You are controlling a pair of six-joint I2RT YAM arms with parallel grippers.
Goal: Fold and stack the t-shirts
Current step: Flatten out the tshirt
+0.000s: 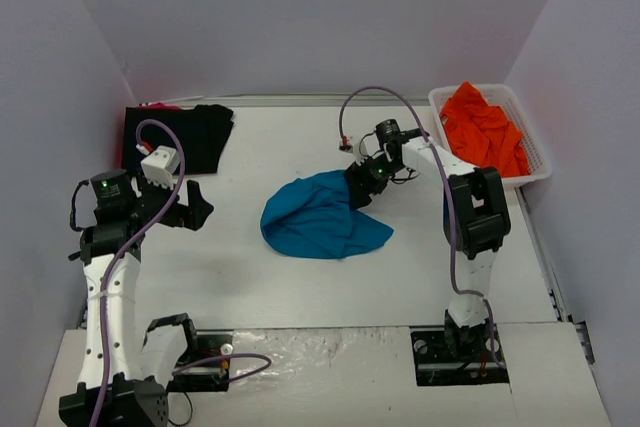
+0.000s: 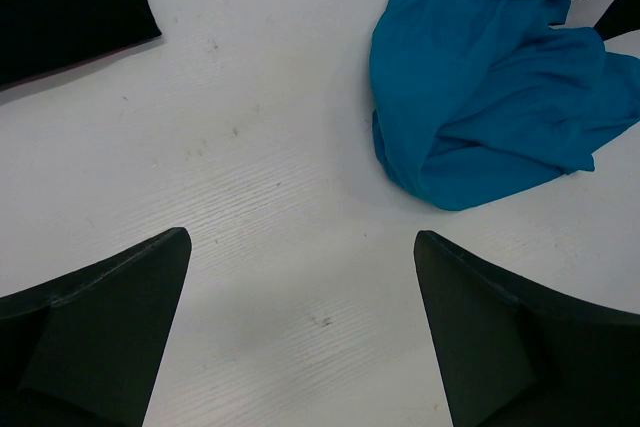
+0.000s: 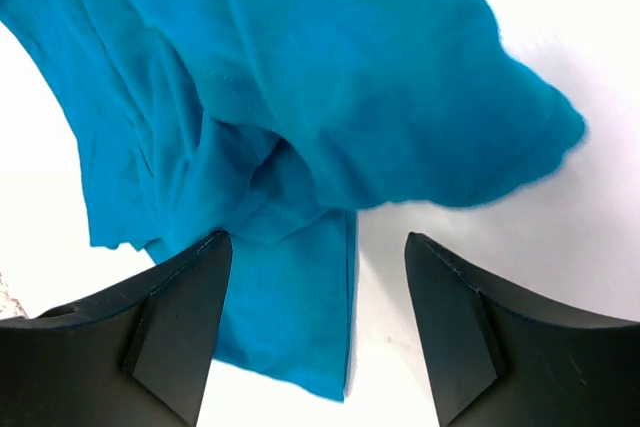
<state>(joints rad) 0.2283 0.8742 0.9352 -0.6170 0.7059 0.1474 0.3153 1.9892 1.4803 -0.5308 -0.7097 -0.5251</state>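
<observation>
- The black t-shirt (image 1: 180,137) lies flat at the desk's (image 1: 240,277) 10 o'clock corner, right beside the left arm. It looks like the start of the stack.
- The left hand (image 1: 190,209) hangs at about 9 o'clock with its fingers (image 2: 110,327) spread apart. It holds nothing and only bare desk lies under it.
- The teal t-shirt (image 1: 320,217) sits crumpled in a heap at the desk's centre, with layers bunched over each other. No sleeve or hem can be told apart for certain.
- The right hand (image 1: 362,187) is low at the heap's 1 o'clock edge, fingers (image 3: 170,347) apart, with teal cloth under and between them but not clamped.
- Judged step: take hold of the teal shirt to spread it flat before folding.
  - Pinch one layer at an outer edge rather than a wad.
  - Bring the left hand to the 9 o'clock side so the two can pull the cloth taut.
- Risk: gripping several layers would only drag the heap along as a lump.
- The orange t-shirts (image 1: 485,132) are piled loosely in the white basket (image 1: 540,162) at 2 o'clock, not yet folded.
- The way is open between the heap and the black shirt. The right arm's purple cable (image 1: 400,97) arcs above the desk near 12 o'clock.
</observation>
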